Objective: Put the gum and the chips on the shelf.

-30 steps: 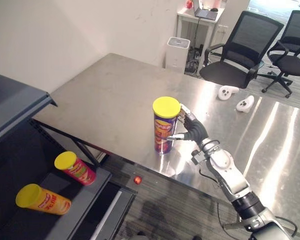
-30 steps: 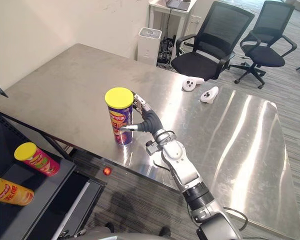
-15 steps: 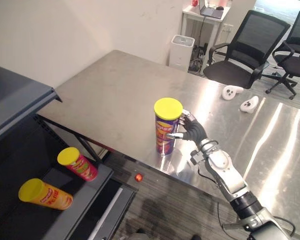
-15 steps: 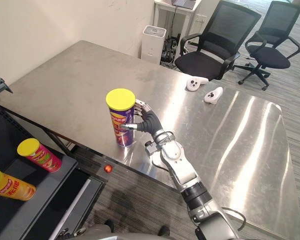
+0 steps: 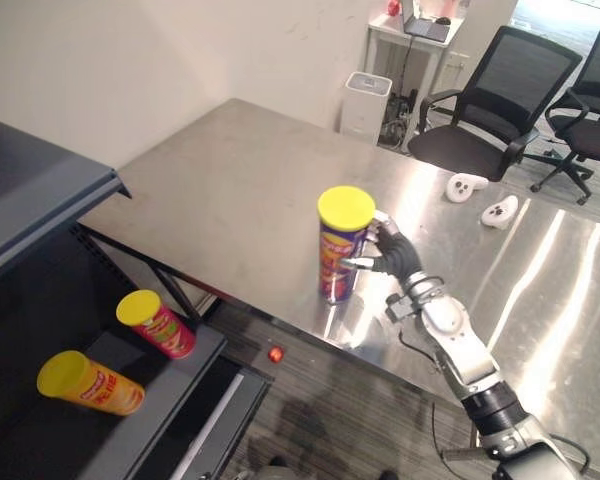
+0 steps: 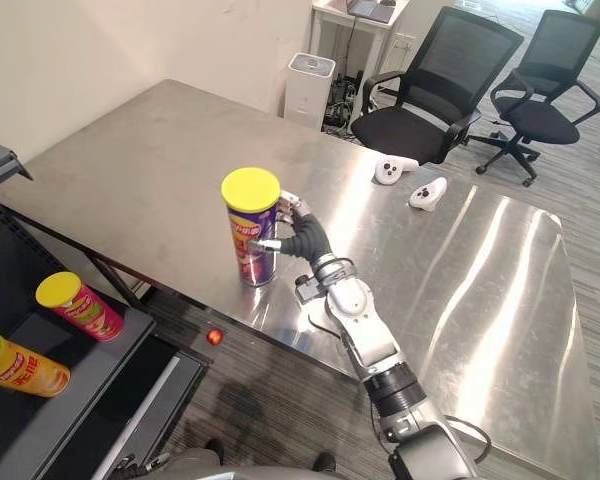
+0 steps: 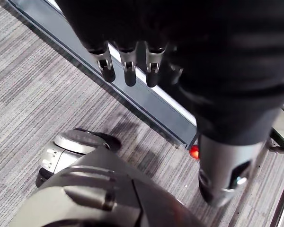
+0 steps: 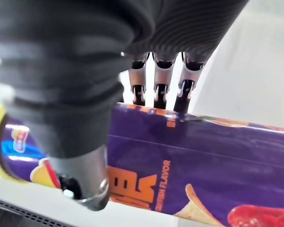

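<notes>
My right hand (image 5: 394, 256) has closed round the chips can (image 5: 340, 258), which stands upright on the table (image 5: 230, 185).

The left hand (image 7: 213, 71) hangs slack above grey carpet (image 7: 33, 94) (a red ball (image 7: 194, 152) lies just beside a grey rail (image 7: 151, 106)).

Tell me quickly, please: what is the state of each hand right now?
Left hand: open, holding nothing.
Right hand: shut on the purple chips can.
</notes>
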Motion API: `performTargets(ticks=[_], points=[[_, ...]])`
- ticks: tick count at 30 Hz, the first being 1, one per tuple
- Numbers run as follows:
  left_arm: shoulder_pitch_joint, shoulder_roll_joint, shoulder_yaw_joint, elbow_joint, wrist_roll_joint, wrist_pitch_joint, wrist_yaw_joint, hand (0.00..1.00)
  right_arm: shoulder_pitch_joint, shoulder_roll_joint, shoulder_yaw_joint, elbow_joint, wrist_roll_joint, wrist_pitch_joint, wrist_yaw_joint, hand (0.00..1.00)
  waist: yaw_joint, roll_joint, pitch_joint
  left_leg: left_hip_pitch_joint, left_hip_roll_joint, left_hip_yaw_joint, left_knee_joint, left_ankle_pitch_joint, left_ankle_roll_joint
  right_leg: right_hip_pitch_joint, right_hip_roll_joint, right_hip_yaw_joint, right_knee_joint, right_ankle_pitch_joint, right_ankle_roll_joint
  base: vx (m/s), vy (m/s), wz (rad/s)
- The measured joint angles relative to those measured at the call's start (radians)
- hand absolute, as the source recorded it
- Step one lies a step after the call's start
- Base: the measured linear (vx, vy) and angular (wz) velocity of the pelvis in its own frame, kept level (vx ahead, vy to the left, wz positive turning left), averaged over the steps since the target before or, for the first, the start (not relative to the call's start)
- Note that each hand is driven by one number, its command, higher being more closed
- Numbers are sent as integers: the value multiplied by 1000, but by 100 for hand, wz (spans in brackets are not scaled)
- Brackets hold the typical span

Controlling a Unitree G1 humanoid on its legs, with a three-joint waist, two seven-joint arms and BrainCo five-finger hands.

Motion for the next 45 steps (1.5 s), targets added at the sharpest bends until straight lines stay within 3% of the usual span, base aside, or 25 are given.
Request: performTargets(ticks=[5,7,10,19,25,40,45], points=[[5,-1,3,0,-2,0,-1,0,4,-74,-140,-137,1,-3,-8,100,-8,0,0,0,0,-11,8,0,0,-8,-7,-2,42,-7,-4,-12,21,6],[13,-2,9,0,-2,0,-2,0,7,-79,-175,-163,2,-5,-10,100,-26,-1,0,0,-6,-20,13,0,0,-10,-17,-3,66,-22,3,-32,22,12],[15,-6,33,0,-2,0,-7,0,16,-79,-205,-198,2,-9,-15,100,-29,-1,0,-6,-6,-20,15,0,0,-26,-20,5,86,-36,3,-46,1,0],[22,-13,43,-7,-2,1,-8,0,46,-76,-210,-210,4,-11,-15,100,-30,0,-7,-10,2,-6,15,2,-3,-38,-10,24,78,-36,2,-20,-12,-5],[37,-13,42,-8,-3,1,-9,0,73,-73,-211,-210,20,-11,-14,100,-30,0,-47,-12,1,-7,15,2,-3,-33,-7,24,61,-34,3,12,3,0],[59,-24,41,-7,-3,2,-11,0,115,-71,-212,-206,21,-11,-14,100,-35,27,-80,5,14,6,12,1,-5,-23,5,43,59,-34,1,-12,1,-2],[61,-24,42,-6,-3,4,-12,0,117,-31,-223,-199,21,-11,-15,100,-45,27,-80,0,12,-4,17,1,-5,-19,4,33,58,-34,1,7,5,6]])
